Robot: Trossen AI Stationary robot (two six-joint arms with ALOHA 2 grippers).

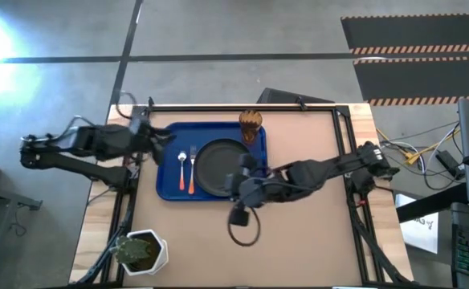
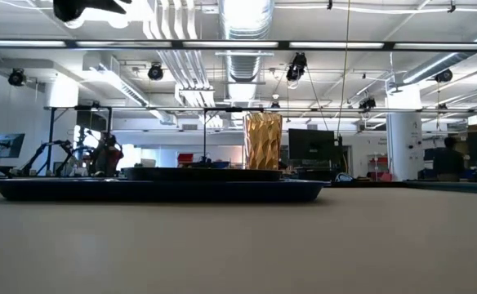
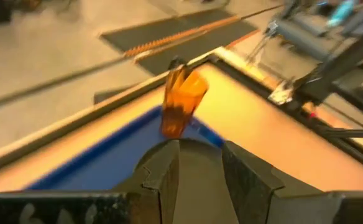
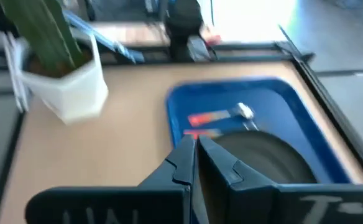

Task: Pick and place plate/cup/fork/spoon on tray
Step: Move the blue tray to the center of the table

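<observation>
The blue tray point(image 1: 170, 181) lies on the table's far left half. On it rest the dark plate point(image 1: 218, 164), the amber cup point(image 1: 250, 127) upright at the far right corner, and the orange-handled spoon point(image 1: 182, 167) and fork point(image 1: 192, 170) side by side, left of the plate. My left gripper point(image 1: 164, 135) is open and empty above the tray's far left corner; its wrist view shows the cup point(image 3: 181, 102) ahead. My right gripper point(image 4: 194, 144) is shut and empty, raised over the plate's near right rim point(image 4: 262, 149).
A white pot with a green plant point(image 1: 142, 250) stands at the near left corner and also shows in the right wrist view point(image 4: 63, 81). Bare tabletop point(image 1: 315, 233) lies right of and in front of the tray. A black frame rail point(image 1: 242, 107) runs along the far edge.
</observation>
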